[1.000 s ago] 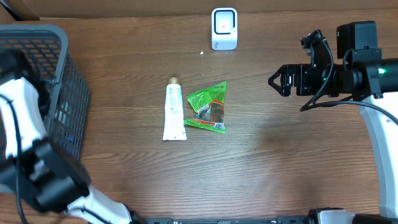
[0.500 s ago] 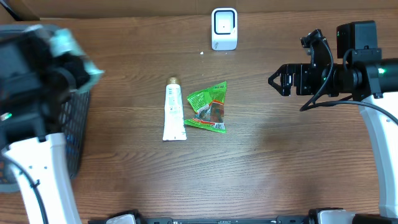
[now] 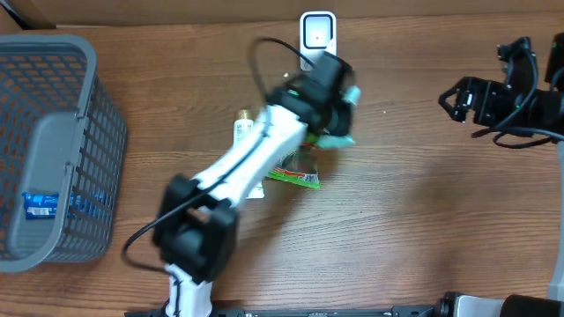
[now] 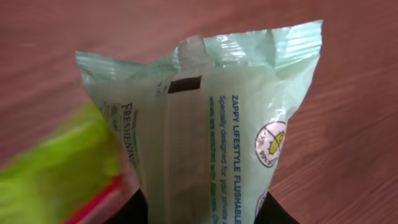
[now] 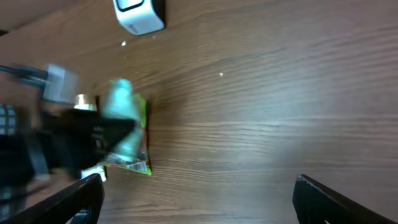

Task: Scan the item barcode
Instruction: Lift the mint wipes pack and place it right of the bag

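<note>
Overhead: our left hand (image 3: 335,110) grips the pale wipes packet (image 3: 335,138) near the scanner (image 3: 317,40); right hand (image 3: 451,99) gapes wide, holding nothing | Left wrist: packet's back seam faces us (no barcode visible) | Right wrist: packet hovers beside the scanner; we should lay it down on the table, steadily.

Light: even and soft from above; the wooden surface (image 3: 423,220) is evenly bright, with faint shadows.
Overhead: my left arm (image 3: 256,154) is slightly smeared, and the right edge is soft.
Left wrist: the pale packet (image 4: 211,143) print is readable; the green packet (image 4: 56,168) and the wood behind are blurred.
Right wrist: the grain is crisp, my left arm is streaked at the left edge, and my right claw (image 5: 199,180) tips are dark.
</note>
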You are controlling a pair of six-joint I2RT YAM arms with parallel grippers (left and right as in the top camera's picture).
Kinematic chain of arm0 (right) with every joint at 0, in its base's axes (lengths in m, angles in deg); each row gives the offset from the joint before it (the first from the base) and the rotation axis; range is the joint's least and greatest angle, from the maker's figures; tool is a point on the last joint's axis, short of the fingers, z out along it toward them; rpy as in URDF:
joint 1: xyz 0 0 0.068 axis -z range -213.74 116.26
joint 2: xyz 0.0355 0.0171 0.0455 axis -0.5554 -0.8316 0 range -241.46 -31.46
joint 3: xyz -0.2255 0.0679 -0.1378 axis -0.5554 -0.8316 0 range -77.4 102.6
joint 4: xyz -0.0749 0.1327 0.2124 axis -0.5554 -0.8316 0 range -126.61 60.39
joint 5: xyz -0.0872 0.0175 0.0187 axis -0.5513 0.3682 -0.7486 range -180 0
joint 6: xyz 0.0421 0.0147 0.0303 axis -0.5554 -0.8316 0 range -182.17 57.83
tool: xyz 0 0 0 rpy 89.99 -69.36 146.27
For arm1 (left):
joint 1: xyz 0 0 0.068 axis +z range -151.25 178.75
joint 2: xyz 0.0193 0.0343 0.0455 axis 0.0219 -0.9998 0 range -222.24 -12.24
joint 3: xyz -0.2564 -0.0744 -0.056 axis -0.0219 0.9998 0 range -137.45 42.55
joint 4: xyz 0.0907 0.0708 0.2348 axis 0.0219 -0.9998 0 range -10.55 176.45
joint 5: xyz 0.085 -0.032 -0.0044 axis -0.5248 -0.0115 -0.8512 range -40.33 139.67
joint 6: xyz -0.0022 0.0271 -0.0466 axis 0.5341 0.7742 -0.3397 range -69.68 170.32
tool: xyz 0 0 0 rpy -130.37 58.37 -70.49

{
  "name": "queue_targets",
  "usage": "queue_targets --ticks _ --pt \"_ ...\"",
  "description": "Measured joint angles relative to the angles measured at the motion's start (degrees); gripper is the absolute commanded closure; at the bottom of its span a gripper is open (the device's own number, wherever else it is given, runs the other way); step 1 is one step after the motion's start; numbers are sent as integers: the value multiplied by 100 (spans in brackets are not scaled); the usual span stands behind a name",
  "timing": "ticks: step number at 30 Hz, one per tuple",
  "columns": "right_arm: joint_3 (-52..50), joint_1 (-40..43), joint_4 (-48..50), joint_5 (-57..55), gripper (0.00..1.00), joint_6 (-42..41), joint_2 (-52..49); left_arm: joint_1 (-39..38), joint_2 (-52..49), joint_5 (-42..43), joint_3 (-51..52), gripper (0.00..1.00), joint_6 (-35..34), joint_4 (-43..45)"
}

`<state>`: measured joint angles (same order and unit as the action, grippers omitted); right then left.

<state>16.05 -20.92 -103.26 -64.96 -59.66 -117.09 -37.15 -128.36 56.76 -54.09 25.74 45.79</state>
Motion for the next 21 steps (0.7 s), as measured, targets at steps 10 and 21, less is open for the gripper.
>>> queue_targets --ticks 10,21 --pt "0 144 -59 2 0 2 0 -590 -1001 24 7 24 -247 164" --pt "9 144 -107 4 0 4 0 894 -763 -570 -4299 23 87 -4240"
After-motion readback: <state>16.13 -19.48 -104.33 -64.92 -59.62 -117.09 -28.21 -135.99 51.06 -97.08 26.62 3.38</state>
